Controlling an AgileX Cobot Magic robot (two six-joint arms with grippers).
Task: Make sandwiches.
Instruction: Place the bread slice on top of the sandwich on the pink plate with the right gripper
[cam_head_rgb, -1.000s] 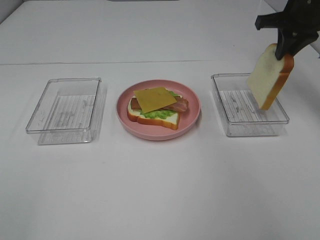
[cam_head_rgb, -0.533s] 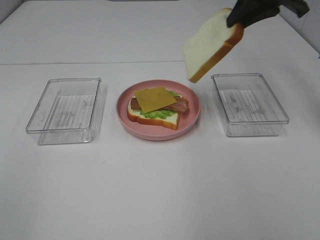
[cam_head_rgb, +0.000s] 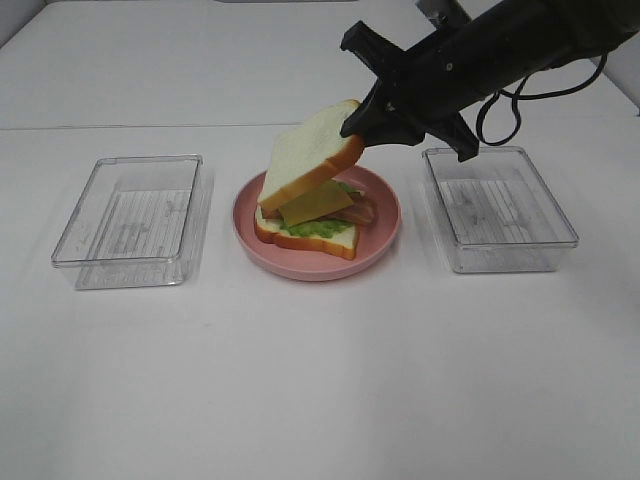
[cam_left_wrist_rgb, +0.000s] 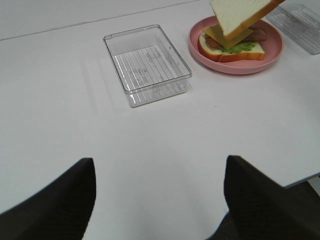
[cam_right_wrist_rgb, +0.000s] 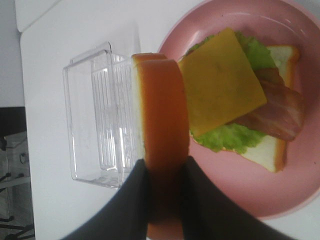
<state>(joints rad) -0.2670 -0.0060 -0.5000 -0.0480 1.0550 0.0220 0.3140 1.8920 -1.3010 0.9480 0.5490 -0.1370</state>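
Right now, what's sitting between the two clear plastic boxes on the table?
In the high view, the pink plate lies between the left tray and the right tray. It carries the half-built sandwich, with the right gripper holding the top bread slice tilted over it.

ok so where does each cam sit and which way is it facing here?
Exterior high: off the arms, up high, looking down at the table; right arm and right gripper show.
Left wrist: on the left arm, low over the table, facing the left tray; dark left gripper fingers frame it.
Right wrist: looking down past the gripped top bread slice.
All three share the pink plate with the open sandwich.
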